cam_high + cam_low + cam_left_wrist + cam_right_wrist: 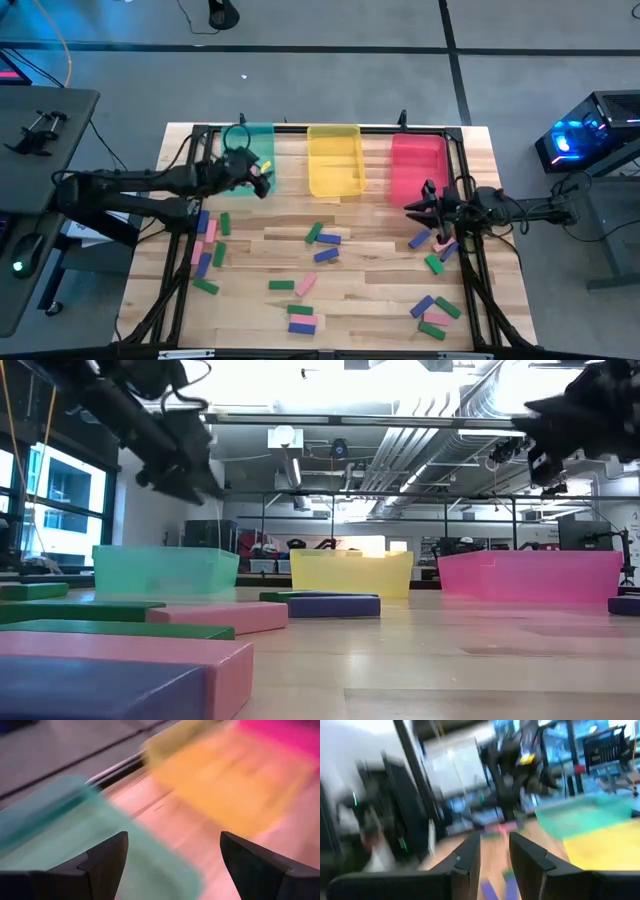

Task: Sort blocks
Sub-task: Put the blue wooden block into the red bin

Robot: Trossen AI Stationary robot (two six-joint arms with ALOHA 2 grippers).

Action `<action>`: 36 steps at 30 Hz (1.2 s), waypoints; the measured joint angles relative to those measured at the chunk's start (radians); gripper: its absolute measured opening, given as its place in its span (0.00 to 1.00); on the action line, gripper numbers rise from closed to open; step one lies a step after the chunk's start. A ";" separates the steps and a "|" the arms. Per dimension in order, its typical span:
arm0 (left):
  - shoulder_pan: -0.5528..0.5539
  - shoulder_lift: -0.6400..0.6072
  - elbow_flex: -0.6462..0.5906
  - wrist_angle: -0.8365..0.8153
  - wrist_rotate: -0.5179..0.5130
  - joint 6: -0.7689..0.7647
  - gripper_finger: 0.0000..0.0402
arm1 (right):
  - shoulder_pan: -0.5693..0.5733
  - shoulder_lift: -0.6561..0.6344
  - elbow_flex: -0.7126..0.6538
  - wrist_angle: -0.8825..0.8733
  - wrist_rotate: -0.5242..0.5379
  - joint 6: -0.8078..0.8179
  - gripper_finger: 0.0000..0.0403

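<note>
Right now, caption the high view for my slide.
Left gripper open by the teal tray; blocks scattered across the table.

free: just right of table centre | obstacles: blocks scattered, trays behind

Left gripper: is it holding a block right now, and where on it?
Nothing is held. The left gripper stands open by the teal tray, with only tray and table showing between its fingers. The right gripper has no block between its fingers either.

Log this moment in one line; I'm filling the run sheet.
left end effector: open, empty, over teal tray | right end effector: near red tray | blocks: scattered
</note>
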 joint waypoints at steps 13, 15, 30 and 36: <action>-0.278 0.013 -0.090 0.265 -0.134 0.007 0.75 | 0.257 0.313 0.029 0.465 0.068 -0.087 0.22; -0.302 0.013 -0.090 0.266 -0.161 0.007 0.75 | 0.302 0.404 0.068 0.386 0.177 -0.060 0.24; -0.347 0.013 -0.090 0.267 -0.172 0.007 0.75 | 0.477 0.930 0.701 -0.954 0.106 0.688 0.54; -0.347 0.013 -0.090 0.267 -0.172 0.007 0.75 | 0.495 1.141 0.810 -1.175 0.034 0.447 0.52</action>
